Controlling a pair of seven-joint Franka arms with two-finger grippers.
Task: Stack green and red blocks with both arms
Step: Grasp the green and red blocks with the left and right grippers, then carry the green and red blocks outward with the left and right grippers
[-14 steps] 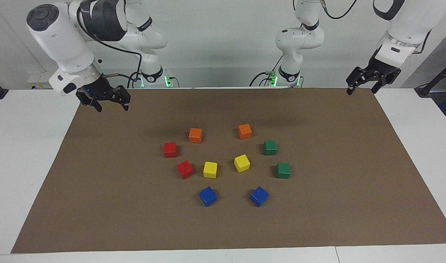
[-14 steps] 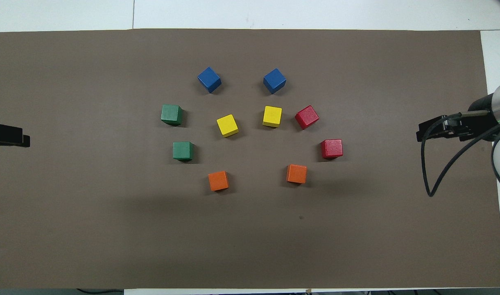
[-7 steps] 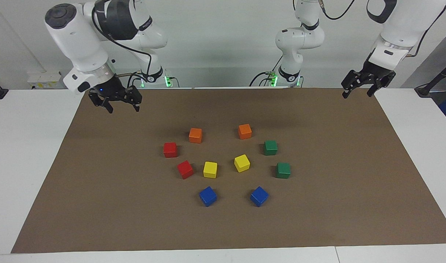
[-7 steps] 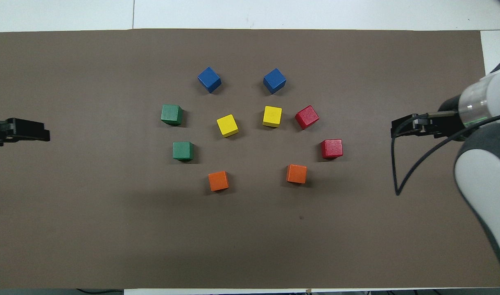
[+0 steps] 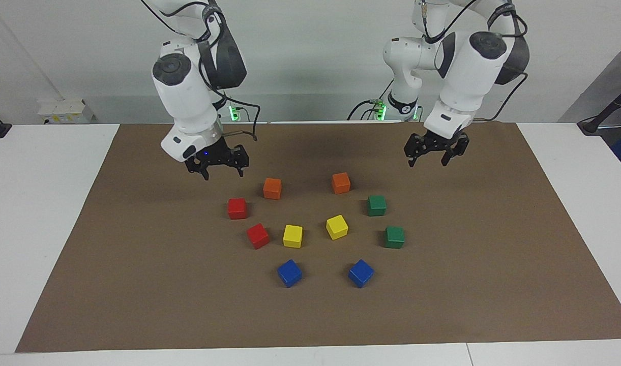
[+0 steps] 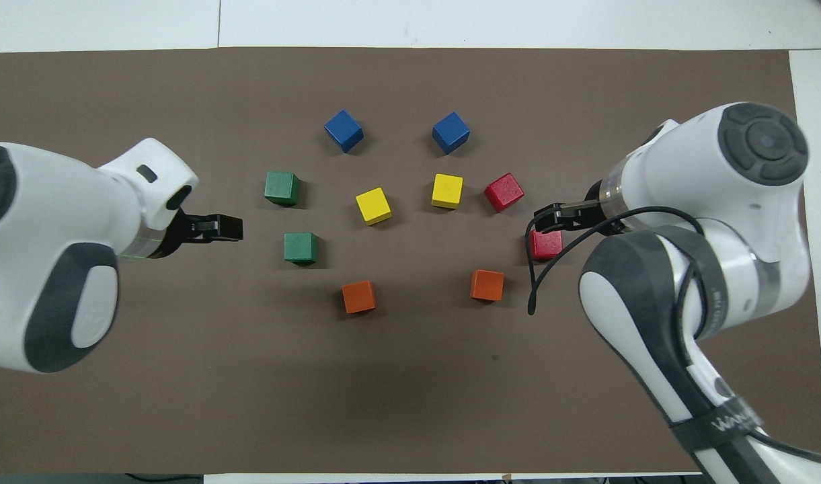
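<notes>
A mat [image 5: 493, 254] lies on the counter [image 5: 35, 229] and fills most of the picture. Ten blocks sit apart near its middle. Eight make a ring: a top pair [image 5: 272, 188], a bottom pair [image 5: 289, 273], a left-side pair [image 5: 237, 208] and a right-side pair [image 5: 377, 205]. An inner pair [image 5: 292, 236] sits inside the ring. The right gripper [image 5: 222, 175] hangs over the mat at the ring's upper left, and the left gripper [image 5: 427, 163] hangs at its upper right.

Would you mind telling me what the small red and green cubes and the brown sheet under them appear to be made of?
The red cubes and green cubes look like painted wood, though plastic is possible: crisp edges, solid colour and a soft sheen on their tops. The brown sheet looks like matte paper or thin card: flat, with no glare and straight-cut edges over the white table.
</notes>
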